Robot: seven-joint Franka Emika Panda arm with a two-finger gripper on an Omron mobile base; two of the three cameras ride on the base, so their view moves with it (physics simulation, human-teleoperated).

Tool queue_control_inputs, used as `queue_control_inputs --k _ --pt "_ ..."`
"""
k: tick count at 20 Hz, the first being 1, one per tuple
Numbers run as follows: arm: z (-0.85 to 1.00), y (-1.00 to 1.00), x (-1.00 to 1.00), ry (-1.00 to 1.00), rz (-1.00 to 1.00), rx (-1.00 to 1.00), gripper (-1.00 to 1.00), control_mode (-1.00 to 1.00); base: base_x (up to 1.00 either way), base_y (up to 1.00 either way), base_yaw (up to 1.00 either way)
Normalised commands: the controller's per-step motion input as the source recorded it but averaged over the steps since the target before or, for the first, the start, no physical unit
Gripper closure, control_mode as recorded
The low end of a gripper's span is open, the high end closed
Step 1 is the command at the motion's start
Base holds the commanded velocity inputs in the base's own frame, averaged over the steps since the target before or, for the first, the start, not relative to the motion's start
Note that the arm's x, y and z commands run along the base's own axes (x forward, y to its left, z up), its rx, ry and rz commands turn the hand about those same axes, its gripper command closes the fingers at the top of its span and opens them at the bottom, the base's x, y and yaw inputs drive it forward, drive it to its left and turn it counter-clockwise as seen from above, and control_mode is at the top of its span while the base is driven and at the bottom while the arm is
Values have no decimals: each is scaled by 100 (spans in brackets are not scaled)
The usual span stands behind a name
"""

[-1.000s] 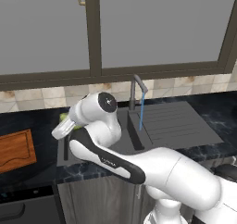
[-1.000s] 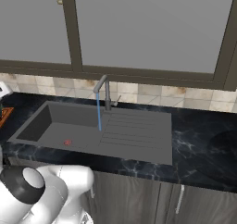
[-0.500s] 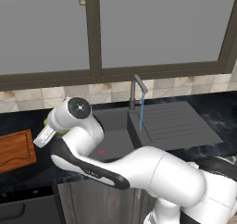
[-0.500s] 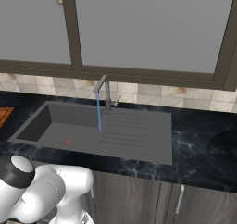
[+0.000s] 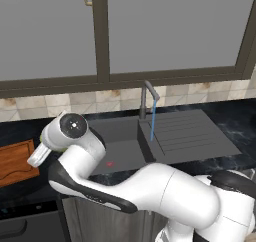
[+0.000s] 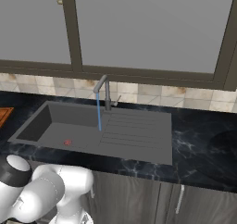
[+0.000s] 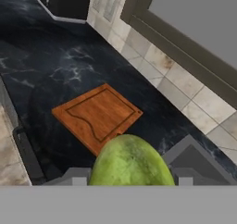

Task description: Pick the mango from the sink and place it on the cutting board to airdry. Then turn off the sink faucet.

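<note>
— What have the fingers got?

— They're clamped on the mango [image 7: 129,160]; in the hand view it bulges at the bottom, hiding the tips. From the left base camera I see the gripper [image 5: 40,153] hanging over the counter at the cutting board [image 5: 16,162]'s near corner, clear of the sink [image 6: 55,128].

— So how do I finish this well?

— I'd carry further until the fruit sits over the board's middle, inside the groove, then lower until it touches before letting go; it's round, so I reckon a drop would roll it. The sink faucet [image 6: 105,90] is running, so that comes after.
</note>
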Motion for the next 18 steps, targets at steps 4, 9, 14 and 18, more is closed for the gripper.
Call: queue_control_inputs --k 4,9,14,18 --pt "-5 10 -1 1 0 0 100 -100 0 0 0" --pt "-16 5 0 3 0 0 100 -100 0 0 0" --pt "-20 10 6 0 0 -1 100 -100 0 0 0" --pt "-18 18 15 3 0 0 100 -100 0 0 0"
